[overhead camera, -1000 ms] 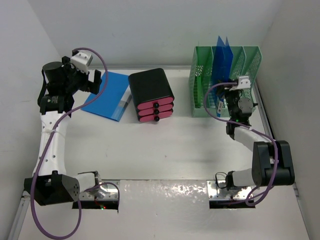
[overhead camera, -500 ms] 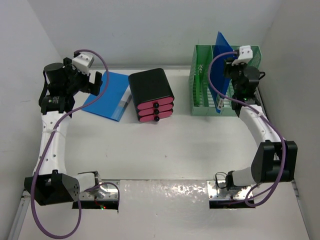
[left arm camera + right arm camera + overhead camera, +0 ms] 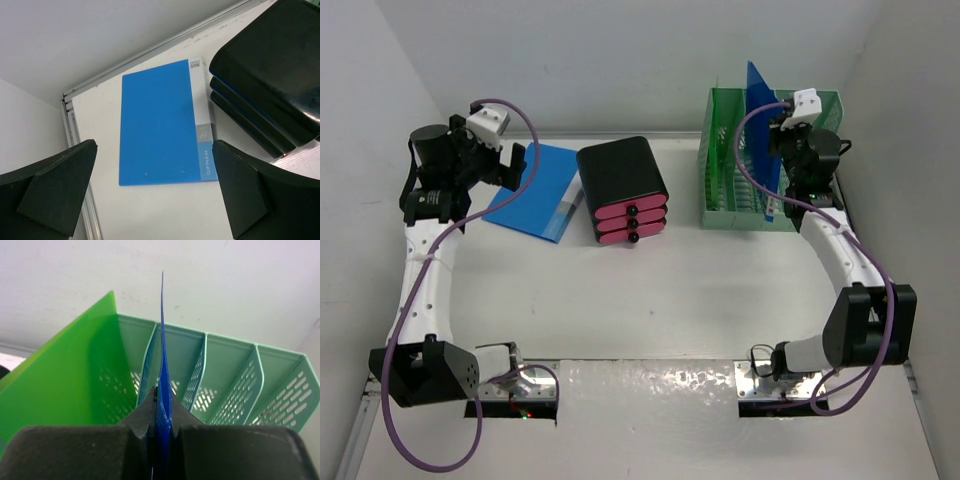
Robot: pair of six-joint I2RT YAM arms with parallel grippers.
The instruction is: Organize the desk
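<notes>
White matte desk (image 3: pixel 660 300), silver-railed, spans the view. Its mint-green file rack (image 3: pixel 820 108) holds a green folder (image 3: pixel 65 380); right gripper (image 3: pixel 161 407) clamps a blue folder (image 3: pixel 162 340) upright above it. Left gripper (image 3: pixel 155 160) hangs, jaws spread, over a blue clip file (image 3: pixel 157 115).

Desk (image 3: pixel 650 300), far row, left to right: clip file (image 3: pixel 160 125) lying flat at the far-left corner; drawer box (image 3: pixel 623 190) just beside its right edge; file rack (image 3: pixel 718 180) well apart, at the far-right corner. Leaning folder (image 3: pixel 70 375) in the rack's leftmost slot. Upright folder (image 3: pixel 760 130) stands in the rack to the right of it, exact slot unclear, pinched by the right gripper (image 3: pixel 161 405). Left gripper (image 3: pixel 154 150) hangs above the clip file, fingers spread wide.
</notes>
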